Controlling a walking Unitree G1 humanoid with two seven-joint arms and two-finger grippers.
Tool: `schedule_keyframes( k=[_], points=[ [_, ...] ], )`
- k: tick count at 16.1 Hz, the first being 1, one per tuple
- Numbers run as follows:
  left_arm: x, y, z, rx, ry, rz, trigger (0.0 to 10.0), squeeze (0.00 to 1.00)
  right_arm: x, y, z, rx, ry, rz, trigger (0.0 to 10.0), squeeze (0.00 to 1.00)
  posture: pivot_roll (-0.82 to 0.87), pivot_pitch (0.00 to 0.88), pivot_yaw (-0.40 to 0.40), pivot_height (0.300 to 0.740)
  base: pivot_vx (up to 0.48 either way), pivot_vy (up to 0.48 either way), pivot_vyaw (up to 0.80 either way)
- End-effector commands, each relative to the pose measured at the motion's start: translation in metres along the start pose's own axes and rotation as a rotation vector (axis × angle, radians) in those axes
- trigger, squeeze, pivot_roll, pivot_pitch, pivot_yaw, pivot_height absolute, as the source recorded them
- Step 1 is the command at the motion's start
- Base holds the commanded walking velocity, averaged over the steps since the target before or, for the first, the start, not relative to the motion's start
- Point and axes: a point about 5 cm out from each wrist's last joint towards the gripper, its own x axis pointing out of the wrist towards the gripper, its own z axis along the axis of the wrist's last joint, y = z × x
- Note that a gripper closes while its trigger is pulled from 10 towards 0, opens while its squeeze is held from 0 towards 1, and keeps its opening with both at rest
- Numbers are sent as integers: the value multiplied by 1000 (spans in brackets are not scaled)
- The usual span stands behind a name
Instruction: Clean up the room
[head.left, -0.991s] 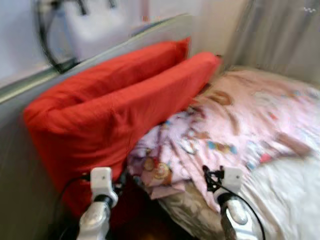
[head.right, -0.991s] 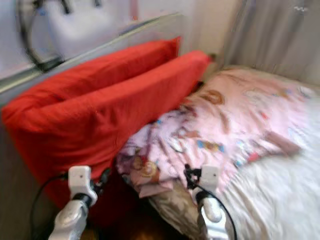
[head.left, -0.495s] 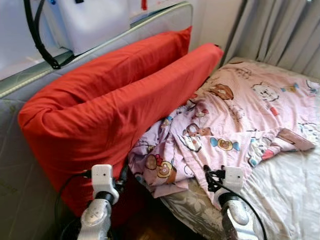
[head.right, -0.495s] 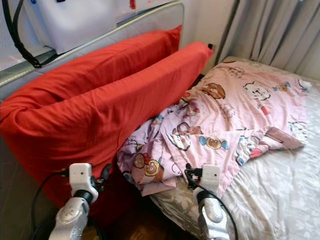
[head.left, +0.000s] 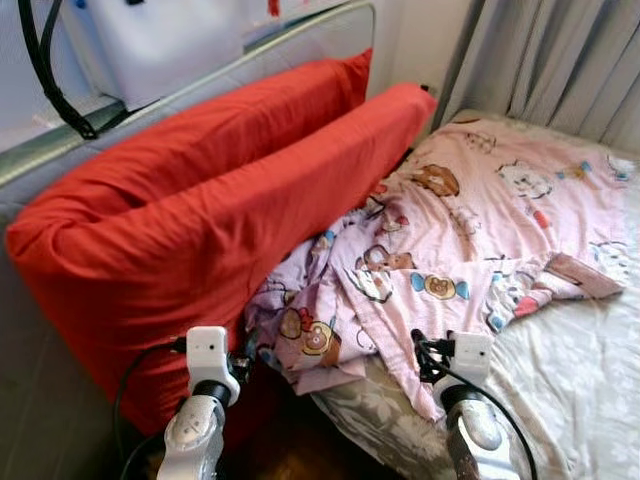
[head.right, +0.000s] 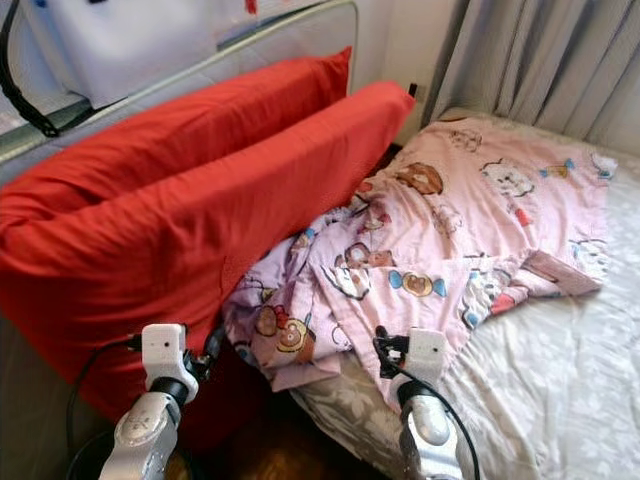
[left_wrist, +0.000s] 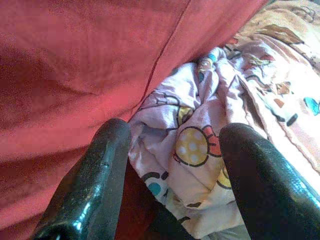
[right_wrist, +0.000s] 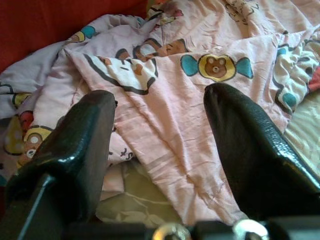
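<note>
A rumpled pink cartoon-print sheet lies across the bed, its bunched end at 9 o'clock pressed against one long, folded red cushion. This leans on the headboard, where a white bag sits at 11 o'clock. The left tool and right tool both hover wide open and empty over the sheet's near edge.

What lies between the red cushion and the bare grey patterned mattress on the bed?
A crumpled pink cartoon-print blanket lies between the red cushion and the bare mattress, bunched against the cushion's foot. The left eye view shows this plainly.
</note>
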Motion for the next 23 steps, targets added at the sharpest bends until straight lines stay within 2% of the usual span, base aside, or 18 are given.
schedule_keyframes(
  k=[1,12,16,20,23],
  points=[
    [-1,3,1,-2,-7,9,10000,0,0,2,-1,11,5,3,10000,0,-17,4,30,740,0,0,0],
    [0,2,3,-1,-8,8,10000,0,0,2,-2,8,14,27,10000,0,-16,8,30,740,0,0,0],
    [1,0,5,3,-18,4,10000,0,-1,4,-1,-23,4,54,10000,0,-19,13,35,740,0,0,0],
    [1,-1,5,-16,-21,3,10000,0,-1,4,0,-32,-9,59,10000,0,-21,17,36,740,0,0,650],
    [1,-1,5,-19,-21,3,10000,0,-1,2,0,-18,-8,48,10000,0,-20,20,35,740,0,0,0]
  ],
)
